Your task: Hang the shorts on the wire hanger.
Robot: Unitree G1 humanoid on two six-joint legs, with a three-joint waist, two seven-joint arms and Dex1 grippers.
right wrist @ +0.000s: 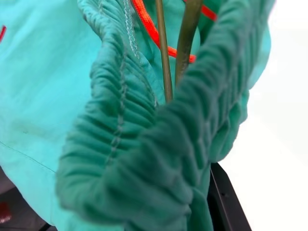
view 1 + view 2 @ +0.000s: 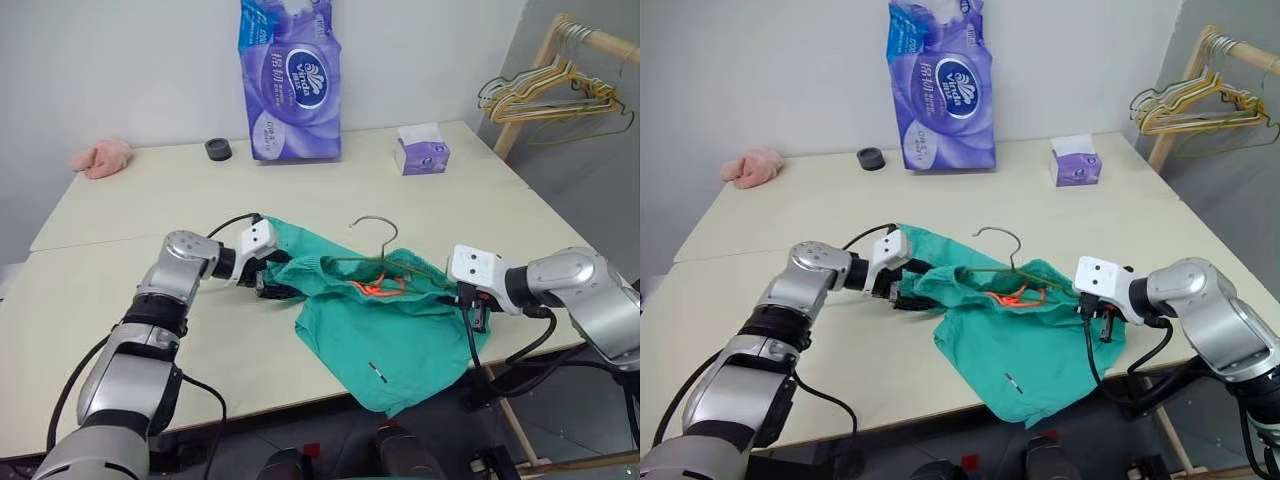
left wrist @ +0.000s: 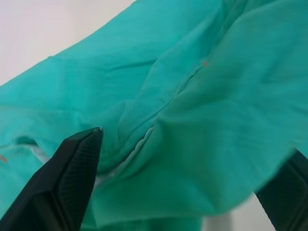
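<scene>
Behind the crumpled teal-green fabric shorts (image 2: 385, 325), bare cream tabletop (image 2: 150, 210) lies open; farther back stand a purple tissue pack (image 2: 292, 85), a small black ring (image 2: 218, 149) and a purple tissue box (image 2: 421, 152).

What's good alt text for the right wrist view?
Close up, the shorts' gathered teal waistband is bunched at the right gripper, which is shut on it. Two thin rods of the wire hanger run into the fabric behind, beside an orange drawstring.
</scene>
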